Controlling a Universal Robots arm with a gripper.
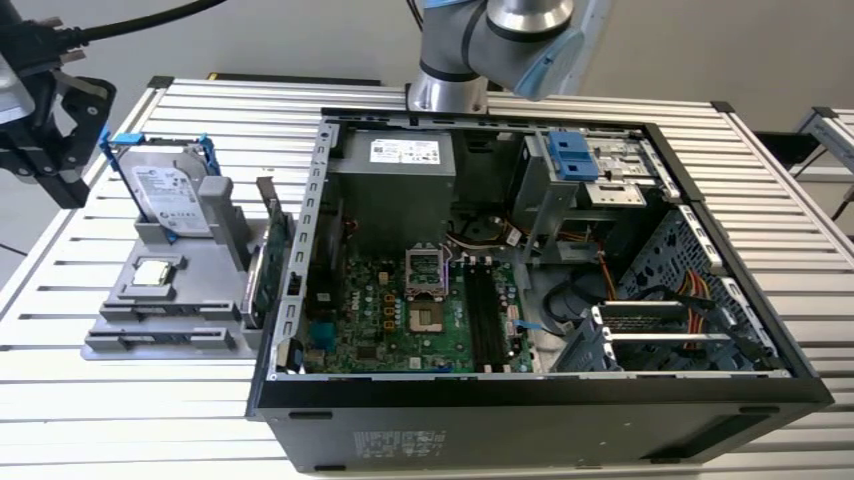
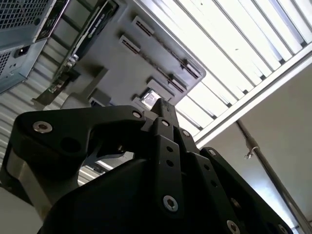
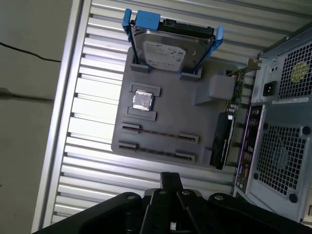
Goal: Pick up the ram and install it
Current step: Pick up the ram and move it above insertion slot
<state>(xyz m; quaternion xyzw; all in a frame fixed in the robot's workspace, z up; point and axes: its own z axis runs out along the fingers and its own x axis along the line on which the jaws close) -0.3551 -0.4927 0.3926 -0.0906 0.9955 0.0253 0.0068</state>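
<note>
First wrist view: our gripper (image 3: 170, 177) hangs near the holder (image 3: 170, 112), fingers together and empty; the ram (image 3: 158, 133) stands edge-up in slots, easy to pinch.

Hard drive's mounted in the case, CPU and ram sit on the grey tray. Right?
Not quite. The hard drive is not in the case; it stands upright on the grey tray, as the first wrist view shows. The CPU and ram do sit on that tray.
</note>
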